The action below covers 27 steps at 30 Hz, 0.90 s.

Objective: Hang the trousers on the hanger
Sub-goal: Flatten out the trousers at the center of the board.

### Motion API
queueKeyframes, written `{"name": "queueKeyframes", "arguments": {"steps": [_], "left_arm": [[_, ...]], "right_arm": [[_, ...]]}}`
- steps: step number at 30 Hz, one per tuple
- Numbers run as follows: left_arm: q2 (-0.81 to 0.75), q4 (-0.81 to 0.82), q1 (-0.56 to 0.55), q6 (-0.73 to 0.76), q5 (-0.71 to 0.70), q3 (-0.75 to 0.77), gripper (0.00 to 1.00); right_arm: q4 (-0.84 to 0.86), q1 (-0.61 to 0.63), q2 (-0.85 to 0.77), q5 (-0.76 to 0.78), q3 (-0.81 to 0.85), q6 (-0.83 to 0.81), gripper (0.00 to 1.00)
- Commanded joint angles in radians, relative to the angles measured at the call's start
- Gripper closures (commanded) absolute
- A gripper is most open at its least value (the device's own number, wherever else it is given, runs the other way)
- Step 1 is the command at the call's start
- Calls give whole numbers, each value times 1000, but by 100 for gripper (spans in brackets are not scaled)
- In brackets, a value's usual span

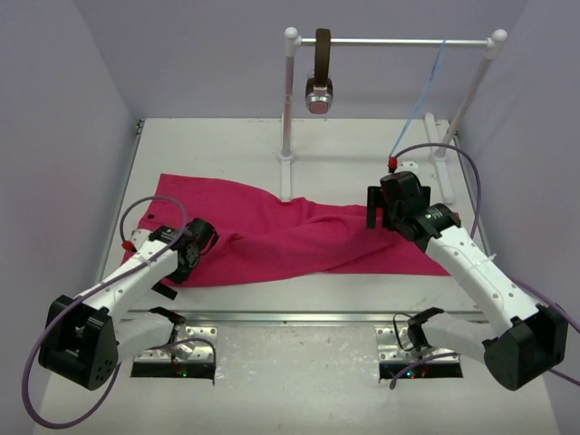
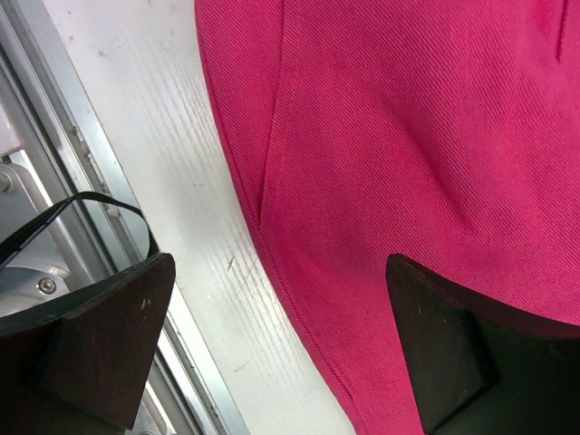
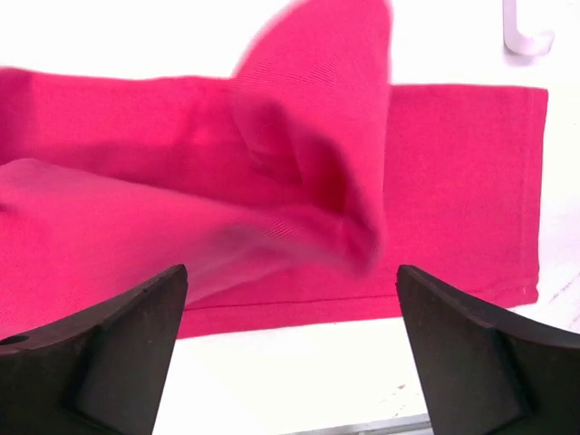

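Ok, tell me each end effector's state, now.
Left end effector: open, empty, over the edge of the trousers.
Right end effector: open, holding nothing.

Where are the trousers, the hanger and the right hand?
trousers (image 1: 272,237), top view, middle of the spread cloth.
hanger (image 1: 419,101), top view, thin blue frame, mid-length.
right hand (image 3: 290,276), right wrist view, midway between its open fingertips.

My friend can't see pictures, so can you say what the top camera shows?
Bright pink trousers lie rumpled on a white table; the left gripper and right gripper are open at either end. A thin pale blue hanger and a brown strap hang from the rail behind.
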Motion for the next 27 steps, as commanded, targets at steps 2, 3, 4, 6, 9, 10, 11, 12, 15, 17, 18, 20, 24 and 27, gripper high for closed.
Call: {"name": "queueKeyframes", "arguments": {"steps": [2, 3, 4, 6, 9, 10, 11, 12, 15, 17, 18, 20, 24, 27], "left_arm": [[114, 79, 10, 62, 41, 24, 0], [162, 78, 10, 65, 48, 38, 0], [217, 79, 11, 62, 53, 55, 0], [304, 102, 20, 56, 53, 74, 0], [418, 174, 58, 101, 100, 80, 1], [437, 189, 61, 102, 111, 79, 5], [457, 199, 62, 102, 116, 74, 12], [466, 218, 62, 99, 119, 67, 18], [462, 211, 63, 75, 110, 62, 51], [436, 184, 63, 48, 92, 66, 60], [416, 162, 63, 34, 70, 74, 62], [377, 123, 63, 22, 34, 86, 65], [275, 72, 63, -2, -21, 106, 84], [206, 80, 63, 39, -69, 125, 100]], "right_arm": [[23, -3, -76, -21, -20, 28, 1], [23, -3, -92, -33, -22, 24, 1], [23, -4, -111, -47, -26, 18, 1], [23, -4, -131, -71, -31, 12, 1], [16, -4, -173, -108, -36, -1, 1], [13, -4, -185, -116, -37, -4, 1], [10, -4, -200, -125, -38, -6, 1], [10, -4, -208, -133, -41, -7, 1], [8, -4, -229, -192, -59, -6, 1], [13, -4, -230, -227, -79, -4, 1], [23, -4, -223, -248, -103, -1, 1], [37, -4, -212, -265, -137, 4, 1], [58, -4, -217, -298, -194, 17, 1], [81, -4, -236, -313, -228, 21, 1]]}}
